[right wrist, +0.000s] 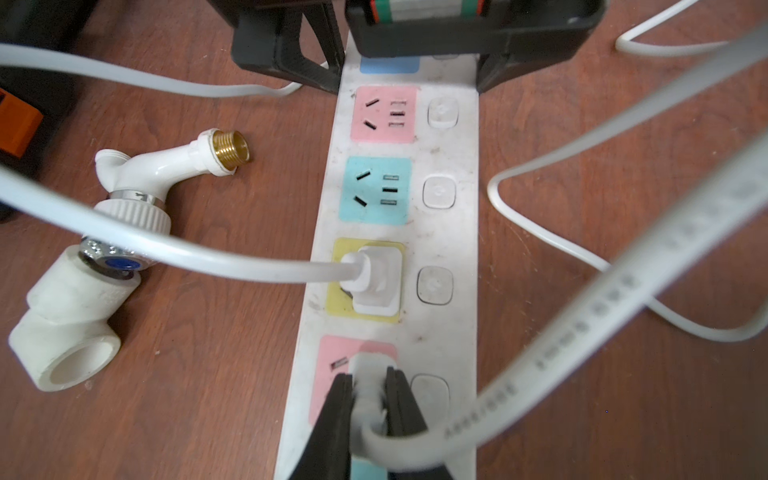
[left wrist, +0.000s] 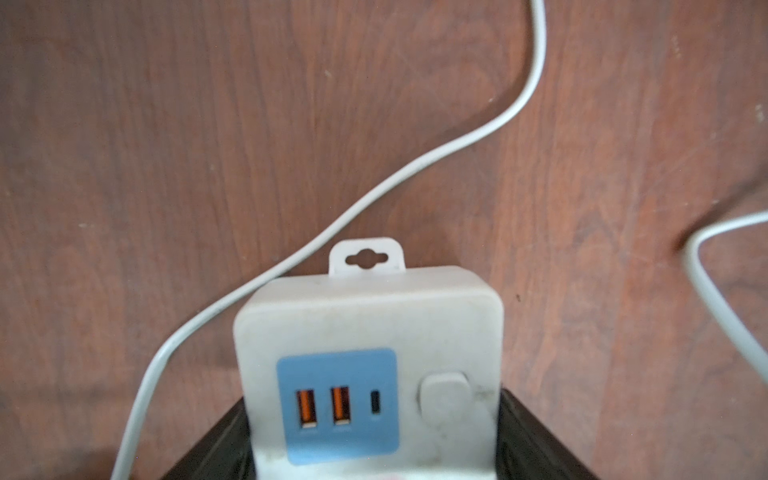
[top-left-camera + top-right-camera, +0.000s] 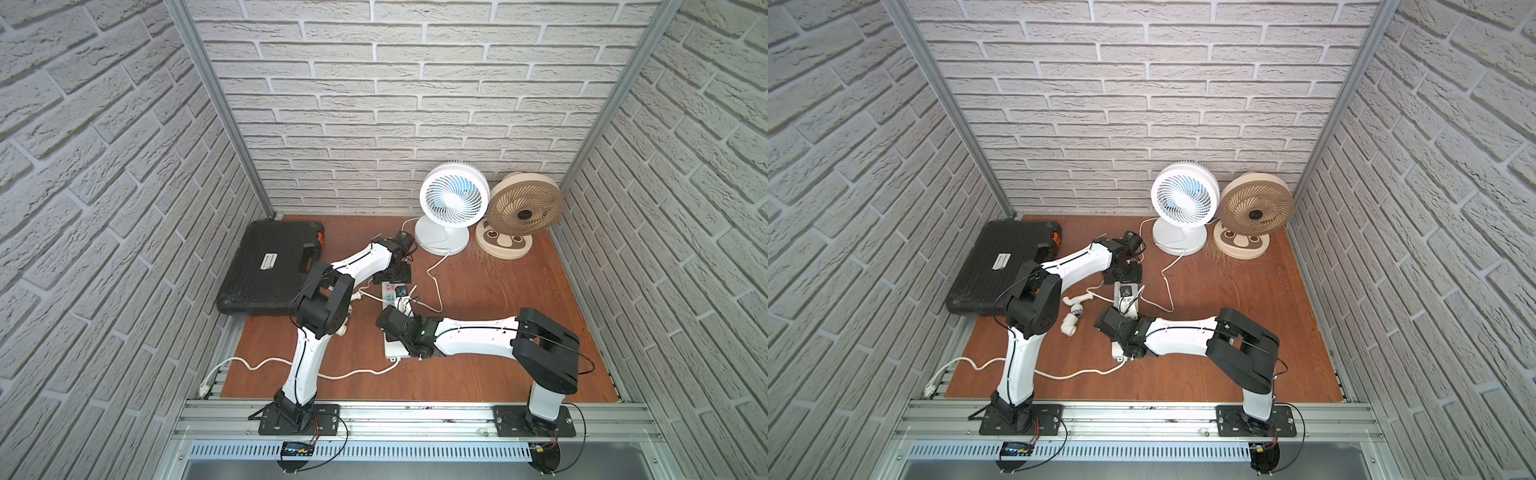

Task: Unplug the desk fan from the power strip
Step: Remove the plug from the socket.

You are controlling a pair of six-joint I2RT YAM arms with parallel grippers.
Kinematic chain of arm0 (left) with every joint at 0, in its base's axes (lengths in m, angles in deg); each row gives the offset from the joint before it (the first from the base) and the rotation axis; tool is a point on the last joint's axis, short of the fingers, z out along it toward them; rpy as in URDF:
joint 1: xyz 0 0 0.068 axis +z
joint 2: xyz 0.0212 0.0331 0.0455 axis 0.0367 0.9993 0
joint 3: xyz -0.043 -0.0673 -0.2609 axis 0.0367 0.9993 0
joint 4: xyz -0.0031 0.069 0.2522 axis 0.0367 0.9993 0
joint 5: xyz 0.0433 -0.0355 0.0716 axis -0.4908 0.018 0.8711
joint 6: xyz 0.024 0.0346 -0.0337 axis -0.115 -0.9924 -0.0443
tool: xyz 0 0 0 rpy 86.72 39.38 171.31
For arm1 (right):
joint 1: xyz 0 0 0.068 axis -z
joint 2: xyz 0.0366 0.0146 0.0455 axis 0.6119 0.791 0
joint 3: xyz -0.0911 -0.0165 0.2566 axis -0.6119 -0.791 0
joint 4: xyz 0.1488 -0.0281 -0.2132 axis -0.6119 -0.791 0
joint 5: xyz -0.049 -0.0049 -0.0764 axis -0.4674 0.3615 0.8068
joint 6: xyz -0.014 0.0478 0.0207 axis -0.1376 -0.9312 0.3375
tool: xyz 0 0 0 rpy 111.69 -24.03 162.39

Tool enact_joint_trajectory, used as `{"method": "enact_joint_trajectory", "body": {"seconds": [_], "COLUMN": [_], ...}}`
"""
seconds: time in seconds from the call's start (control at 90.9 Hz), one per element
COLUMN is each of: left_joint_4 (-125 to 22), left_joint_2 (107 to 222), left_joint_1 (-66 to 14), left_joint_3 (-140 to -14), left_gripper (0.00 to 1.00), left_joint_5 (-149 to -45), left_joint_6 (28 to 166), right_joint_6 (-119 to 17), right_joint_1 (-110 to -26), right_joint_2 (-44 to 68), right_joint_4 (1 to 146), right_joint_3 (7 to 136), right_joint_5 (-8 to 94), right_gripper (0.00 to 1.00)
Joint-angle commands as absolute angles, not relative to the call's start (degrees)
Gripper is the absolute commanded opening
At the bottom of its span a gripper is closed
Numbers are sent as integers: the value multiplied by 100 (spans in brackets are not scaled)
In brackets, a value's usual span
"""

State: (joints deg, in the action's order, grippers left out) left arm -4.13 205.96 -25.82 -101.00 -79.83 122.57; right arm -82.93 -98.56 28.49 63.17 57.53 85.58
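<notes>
Scuffed matt plastic power strip (image 1: 457, 232), wood-grain tabletop (image 1: 208, 395), glossy plastic tap (image 1: 158, 166), brass thread (image 1: 230, 150)

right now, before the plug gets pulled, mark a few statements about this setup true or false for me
1. The right gripper is closed on a white plug in a pink socket. True.
2. The left gripper hangs free in the air. False: it clamps the USB end of the power strip.
3. The yellow socket is empty. False: a second plug sits in it.
4. A white fan and a beige fan stand side by side at the back wall. True.
5. The teal socket has nothing plugged in. True.
</notes>
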Motion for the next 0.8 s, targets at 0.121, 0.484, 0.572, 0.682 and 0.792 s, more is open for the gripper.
{"method": "enact_joint_trajectory", "body": {"seconds": [0.121,0.484,0.572,0.682,0.792], "left_joint_4": [332,323,315,302,297], "left_joint_2": [20940,20949,20952,20962,20965], "left_joint_1": [-2531,-2531,-2530,-2531,-2531], "left_joint_3": [-9841,-9841,-9830,-9823,-9815], "left_gripper": [0,0,0,0,0], "left_joint_5": [-7787,-7789,-7795,-7797,-7801], "left_joint_6": [12304,12305,12304,12302,12304], "right_joint_6": [-8129,-7648,-7642,-7658,-7713], "right_joint_1": [-9915,-10245,-10258,-10258,-10259], "right_joint_2": [2862,3560,3584,3523,3402], "right_joint_4": [5775,5054,5042,5074,5203], "right_joint_3": [6027,7053,7086,7024,6854], "right_joint_5": [8620,9096,9102,9123,9143], "right_gripper": [2,3,2,2,3]}}
